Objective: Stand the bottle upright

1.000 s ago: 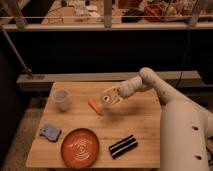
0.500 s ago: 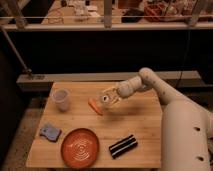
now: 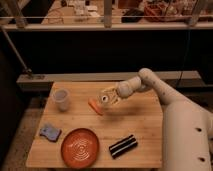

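Observation:
The pale tan bottle (image 3: 106, 97) is held upright above the middle of the wooden table (image 3: 145, 125), its whitish round cap facing the camera. My gripper (image 3: 113, 96) is at the end of the white arm that reaches in from the right, and it is shut on the bottle. The bottle hangs just above and to the right of the orange carrot (image 3: 94, 106), which lies on the table. The clear plastic cup (image 3: 61, 99) stands upright to the left.
An orange ribbed plate (image 3: 80, 147) lies at the front. A black-and-white striped object (image 3: 122, 146) lies at the front right. A blue-grey sponge (image 3: 50, 131) lies at the front left. A dark counter and rail run behind the table.

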Robot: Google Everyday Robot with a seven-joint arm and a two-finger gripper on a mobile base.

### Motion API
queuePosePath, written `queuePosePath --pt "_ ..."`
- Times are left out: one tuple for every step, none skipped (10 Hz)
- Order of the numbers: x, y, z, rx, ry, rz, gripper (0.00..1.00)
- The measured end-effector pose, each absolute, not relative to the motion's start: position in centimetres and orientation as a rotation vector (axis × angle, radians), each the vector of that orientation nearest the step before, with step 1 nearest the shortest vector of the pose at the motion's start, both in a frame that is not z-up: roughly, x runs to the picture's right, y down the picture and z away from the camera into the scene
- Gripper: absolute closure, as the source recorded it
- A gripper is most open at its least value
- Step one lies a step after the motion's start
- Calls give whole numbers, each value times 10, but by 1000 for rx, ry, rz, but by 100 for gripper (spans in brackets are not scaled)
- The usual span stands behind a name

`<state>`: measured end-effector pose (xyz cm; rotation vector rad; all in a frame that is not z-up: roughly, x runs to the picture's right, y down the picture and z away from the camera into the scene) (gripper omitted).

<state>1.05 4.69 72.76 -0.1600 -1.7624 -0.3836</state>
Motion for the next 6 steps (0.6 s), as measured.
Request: queuePosePath --pt "9 48 728 -155 -1765 -385 95" --pt "9 47 728 -148 -1768 -387 95" --pt "8 47 727 -143 -1772 -388 95" --pt "7 47 727 -138 -1774 -388 95" --pt "6 47 726 -130 -1779 -387 95" --pt "5 47 726 -126 -1783 -388 95"
